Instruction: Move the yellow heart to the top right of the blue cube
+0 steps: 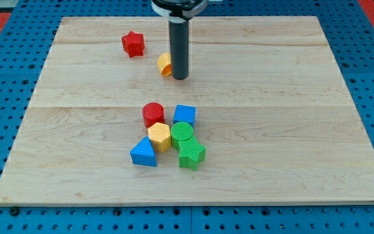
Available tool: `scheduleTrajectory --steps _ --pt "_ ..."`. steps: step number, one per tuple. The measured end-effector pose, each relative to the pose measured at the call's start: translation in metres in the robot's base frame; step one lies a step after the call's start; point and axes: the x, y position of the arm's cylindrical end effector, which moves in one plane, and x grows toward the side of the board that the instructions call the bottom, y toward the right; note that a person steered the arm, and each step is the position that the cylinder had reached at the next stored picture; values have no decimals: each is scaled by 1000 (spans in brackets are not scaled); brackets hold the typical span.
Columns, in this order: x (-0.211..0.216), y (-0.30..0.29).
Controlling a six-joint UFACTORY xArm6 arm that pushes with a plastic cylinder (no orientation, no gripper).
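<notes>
Taking the blue cube (pixel 184 115) as landmark: nearest the view's bottom lie the blue triangular block (pixel 143 153) and green star (pixel 191 155), below it. The yellow hexagon (pixel 159 136) and green cylinder (pixel 182 132) sit just under it, the red cylinder (pixel 152 114) beside its left. Well above on the counter (pixel 291 130), the yellow heart (pixel 165 64) touches my tip (pixel 180 77) on the tip's left; the red star (pixel 133 44) lies farther up-left. There are no jaws, only the rod.

Two red blocks (pixel 133 44) (pixel 152 114), two yellow blocks (pixel 165 64) (pixel 159 137), two blue blocks (pixel 184 116) (pixel 144 153), two green blocks (pixel 182 133) (pixel 191 155), one wooden board (pixel 291 130)
</notes>
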Motion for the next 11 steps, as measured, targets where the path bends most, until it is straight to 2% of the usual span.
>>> scheduleTrajectory --steps 1,3,4,5,7,8,9,11 --pt "-35 9" --pt "-102 -38" --pt "-88 -75" --pt "-34 -61" --pt "-40 -6" --pt "-24 34" --pt "32 60" --pt "19 94"
